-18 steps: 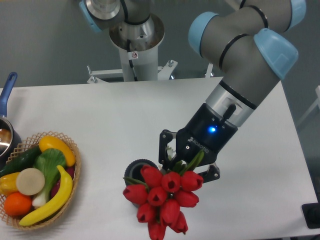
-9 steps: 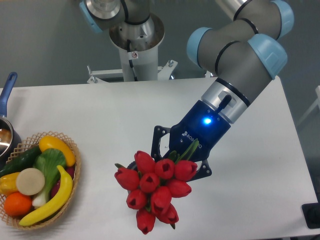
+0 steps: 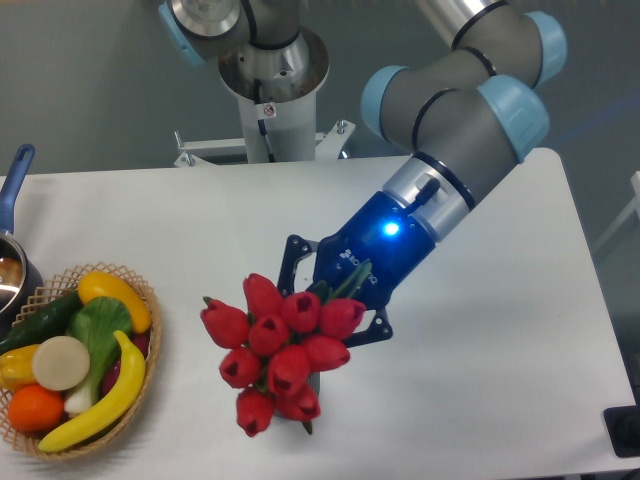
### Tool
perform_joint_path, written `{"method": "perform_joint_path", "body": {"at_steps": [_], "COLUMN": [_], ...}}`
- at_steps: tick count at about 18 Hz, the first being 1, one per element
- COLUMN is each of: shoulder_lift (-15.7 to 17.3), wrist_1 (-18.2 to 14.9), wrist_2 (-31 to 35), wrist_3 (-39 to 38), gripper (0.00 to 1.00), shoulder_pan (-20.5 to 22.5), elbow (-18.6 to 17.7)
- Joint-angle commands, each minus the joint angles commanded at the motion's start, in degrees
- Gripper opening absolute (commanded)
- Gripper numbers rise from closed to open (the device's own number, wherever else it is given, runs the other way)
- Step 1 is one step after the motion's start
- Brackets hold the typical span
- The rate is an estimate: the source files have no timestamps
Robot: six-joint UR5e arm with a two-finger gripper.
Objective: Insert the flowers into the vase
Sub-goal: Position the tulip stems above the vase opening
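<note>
The broad white counter [image 3: 200, 230] carried everything, and over its middle reached the grey arm with pale blue joint caps [image 3: 470, 110], ending in a blue-lit wrist and the black two-finger pincer [image 3: 335, 295]. The pincer was closed on the green stems of the tight bunch of red closed tulips [image 3: 275, 345], gripping them just behind the heads, so the blooms hung forward and down toward the camera, held clear above the counter near its front middle. The small dark grey vase could not be made out with any certainty; only a dark sliver showed under the lowest blooms, so it was probably hidden behind the bunch. Judging by this, the carrying and aligning step was in hand, with insertion not yet done: the next move would call for bringing the stem ends over the round opening, tilting the bunch more upright and lowering it. At the left edge sat the woven wicker basket [image 3: 150, 320] of fruit and vegetables, and beside it the metal pot with a blue handle [image 3: 14, 175].
</note>
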Motion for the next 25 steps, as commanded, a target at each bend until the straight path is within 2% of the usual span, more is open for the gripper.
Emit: {"method": "perform_joint_path", "body": {"at_steps": [5,25], "shoulder_lift": [0.2,0.7], "wrist_1": [0.4,0.4], "wrist_2": [-0.1,-0.8], "wrist_3": [5.1,5.5], "gripper": [0.20,0.20], "shoulder_pan": [0.6,1.2], "elbow": [-2.2,-2.4]}}
